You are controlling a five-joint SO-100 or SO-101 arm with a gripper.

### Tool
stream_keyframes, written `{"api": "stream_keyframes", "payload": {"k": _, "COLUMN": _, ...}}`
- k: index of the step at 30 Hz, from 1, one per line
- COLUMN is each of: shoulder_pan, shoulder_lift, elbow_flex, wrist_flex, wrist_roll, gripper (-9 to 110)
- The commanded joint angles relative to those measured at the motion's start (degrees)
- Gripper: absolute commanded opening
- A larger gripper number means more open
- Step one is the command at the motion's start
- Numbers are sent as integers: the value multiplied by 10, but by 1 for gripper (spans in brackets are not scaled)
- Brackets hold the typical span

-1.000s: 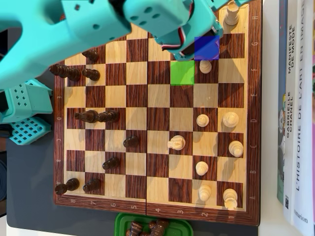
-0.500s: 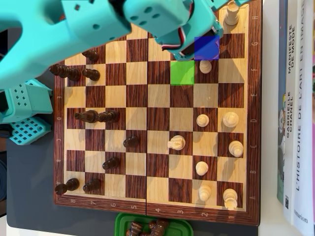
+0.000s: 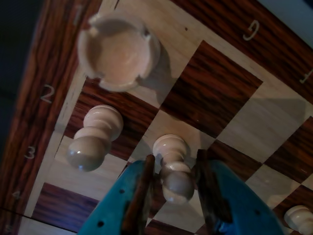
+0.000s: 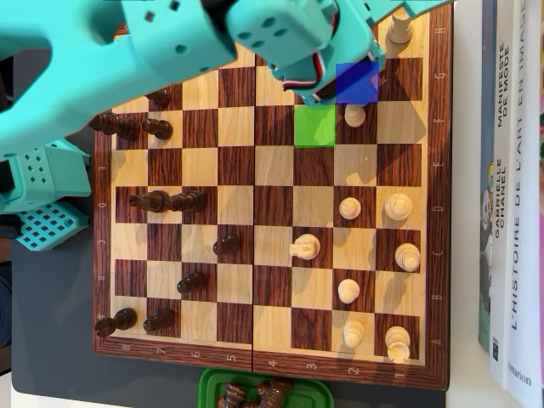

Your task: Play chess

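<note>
Working across the wrist view with the white rook (image 3: pixel 119 50) as my landmark: it stands upper left on a light square at the board's numbered edge. Just below it is a second white pawn (image 3: pixel 93 138), and further right and lower is the white pawn (image 3: pixel 173 166) I am after. The gripper (image 3: pixel 172 183) has one teal finger on each side of its stem and head, not yet closed on the pawn, with a gap still showing beside it.

My worry is the neighbour pawn: it sits near the left finger, and a sideways drift could knock it towards the rook. A loose grip could also let the pawn tip when lifted.

The overhead view hides the grasp under the arm (image 4: pixel 170 51), but shows the green square (image 4: pixel 314 125) and blue square (image 4: pixel 356 82), which the wrist view lacks.
</note>
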Motion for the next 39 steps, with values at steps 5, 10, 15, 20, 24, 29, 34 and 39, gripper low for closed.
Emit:
{"api": "stream_keyframes", "payload": {"k": 5, "shoulder_pan": 9, "shoulder_lift": 12, "elbow_flex": -27, "wrist_flex": 1, "wrist_roll": -2, "gripper": 12}}
{"api": "stream_keyframes", "payload": {"k": 10, "shoulder_pan": 10, "shoulder_lift": 12, "elbow_flex": -27, "wrist_flex": 1, "wrist_roll": -2, "gripper": 4}}
{"api": "stream_keyframes", "payload": {"k": 15, "shoulder_pan": 10, "shoulder_lift": 11, "elbow_flex": -27, "wrist_flex": 0, "wrist_roll": -2, "gripper": 3}}
{"api": "stream_keyframes", "payload": {"k": 20, "shoulder_pan": 10, "shoulder_lift": 15, "elbow_flex": -27, "wrist_flex": 1, "wrist_roll": -2, "gripper": 3}}
{"api": "stream_keyframes", "payload": {"k": 24, "shoulder_pan": 9, "shoulder_lift": 48, "elbow_flex": -10, "wrist_flex": 2, "wrist_roll": -2, "gripper": 3}}
{"api": "stream_keyframes", "payload": {"k": 29, "shoulder_pan": 9, "shoulder_lift": 128, "elbow_flex": 52, "wrist_flex": -3, "wrist_roll": -2, "gripper": 3}}
{"api": "stream_keyframes", "payload": {"k": 34, "shoulder_pan": 9, "shoulder_lift": 194, "elbow_flex": 108, "wrist_flex": -1, "wrist_roll": 4, "gripper": 3}}
{"api": "stream_keyframes", "payload": {"k": 39, "shoulder_pan": 10, "shoulder_lift": 238, "elbow_flex": 178, "wrist_flex": -4, "wrist_roll": 4, "gripper": 3}}
